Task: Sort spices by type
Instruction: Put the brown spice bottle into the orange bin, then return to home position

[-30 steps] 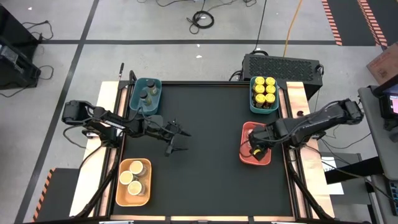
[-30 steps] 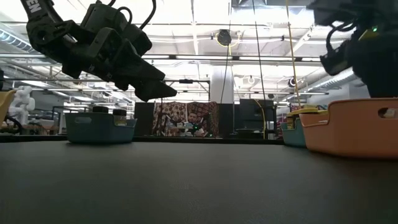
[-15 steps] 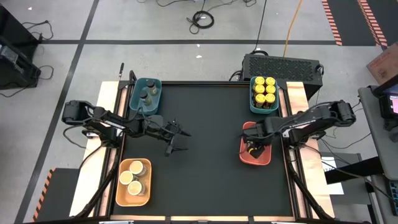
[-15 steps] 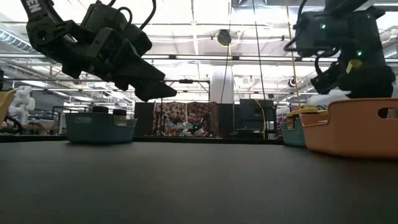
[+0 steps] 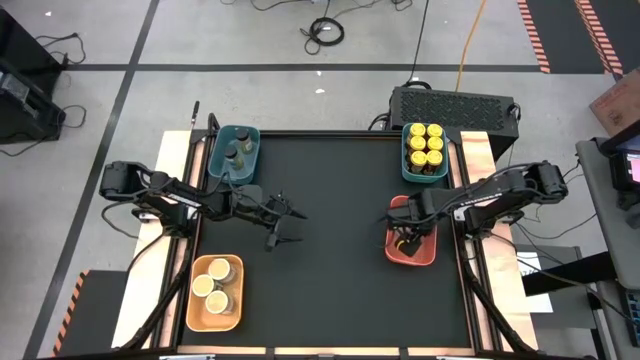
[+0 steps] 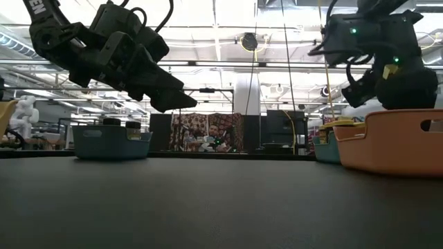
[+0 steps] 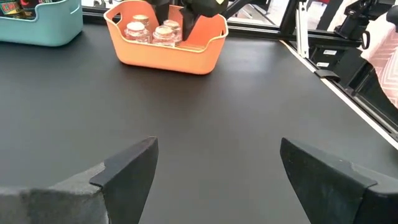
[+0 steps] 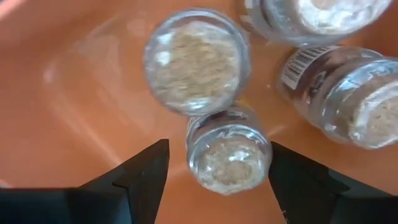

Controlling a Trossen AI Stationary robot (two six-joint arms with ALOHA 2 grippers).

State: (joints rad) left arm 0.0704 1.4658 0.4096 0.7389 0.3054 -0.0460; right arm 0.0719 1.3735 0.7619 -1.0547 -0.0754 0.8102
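Note:
My right gripper (image 5: 405,238) is open and points down into the red tray (image 5: 427,252) at the table's right. In the right wrist view its fingers (image 8: 144,176) stand on either side of one tiny clear jar of pale powder (image 8: 229,149). Three more such jars (image 8: 196,59) crowd beside it on the tray floor; one (image 8: 348,93) lies tilted. My left gripper (image 5: 287,228) hangs open above bare mat left of centre, touching nothing. Yellow-lidded jars (image 5: 425,143) fill the far-right teal tray, dark-lidded jars (image 5: 235,153) the far-left teal tray, and tan-lidded jars (image 5: 212,285) the near-left orange tray. My right gripper comes at the tiny jar (image 8: 229,149) from above, one finger on each side of it. The jar stands upright on the red tray's floor. Whether either finger touches its wall, I cannot tell.
The black mat (image 5: 330,180) lies bare between the four trays. The red tray's wall (image 6: 394,142) rises at the low view's right. Wooden rails (image 5: 178,150) border the mat on the left and right. A person sits far off in the room behind (image 6: 214,135).
The right arm has drawn its wrist a little toward the table's left and far side over the red tray, coming further into the low view from the right. The left arm has kept still.

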